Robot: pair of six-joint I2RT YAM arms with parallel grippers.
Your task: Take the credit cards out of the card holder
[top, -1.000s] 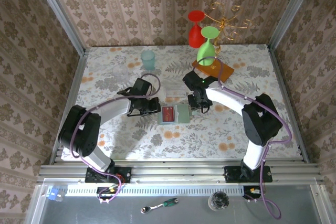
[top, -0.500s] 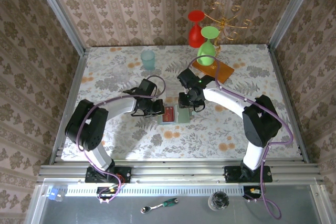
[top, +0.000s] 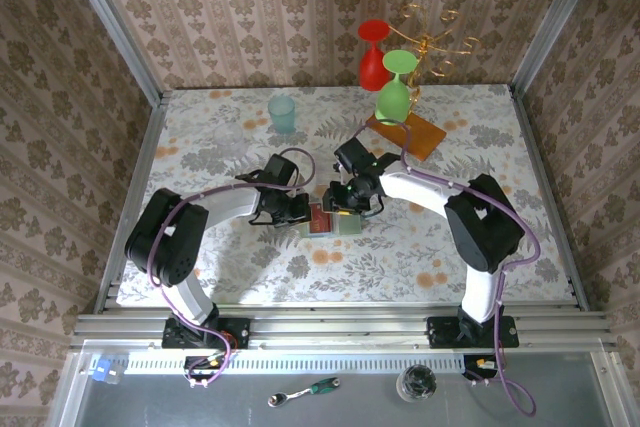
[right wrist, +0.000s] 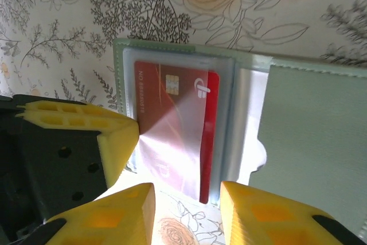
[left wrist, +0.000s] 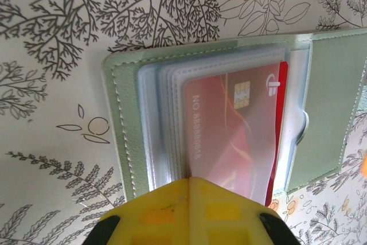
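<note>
The card holder (top: 350,224) lies open on the flowered tablecloth (top: 230,137), with the red credit card (left wrist: 229,136) in its clear sleeve (left wrist: 155,142). The left gripper (left wrist: 189,186), fingers together, seems to pin the holder's sleeve edge. The right gripper (right wrist: 186,198), fingers apart, hovers at the holder's card end, probably to pinch it. Wallpapered walls (top: 250,7) stand behind the holder.

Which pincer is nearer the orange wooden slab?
Right. The right pincer is over the card holder's far edge, toward the orange wooden slab; the left pincer is at the card holder's left edge, farther away.
</note>
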